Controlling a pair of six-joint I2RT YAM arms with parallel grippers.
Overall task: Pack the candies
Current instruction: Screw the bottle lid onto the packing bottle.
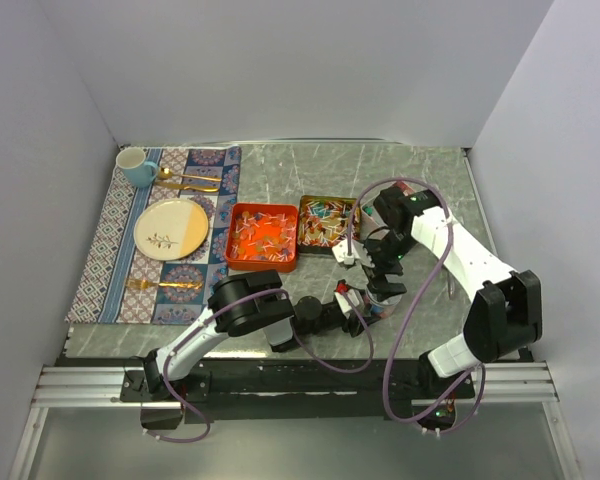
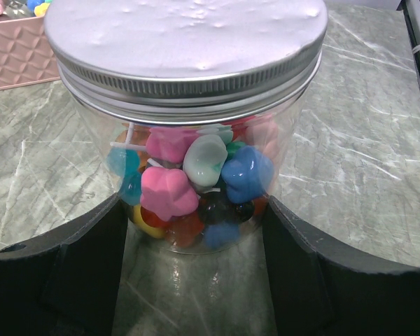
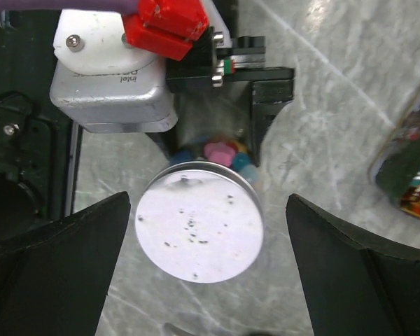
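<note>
A clear jar with a silver screw lid stands on the table, filled with pink, blue, white, red and yellow candies. My left gripper is shut on the jar's lower part, one finger against each side. In the top view the jar is at the centre right, with the left gripper beside it. My right gripper is open above the lid, its fingers wide apart on either side and not touching it. It also shows in the top view.
An orange tray of candies on white sticks and a brown box of multicoloured ones stand behind the jar. A patterned placemat at the left bears a plate, a blue mug and gold cutlery.
</note>
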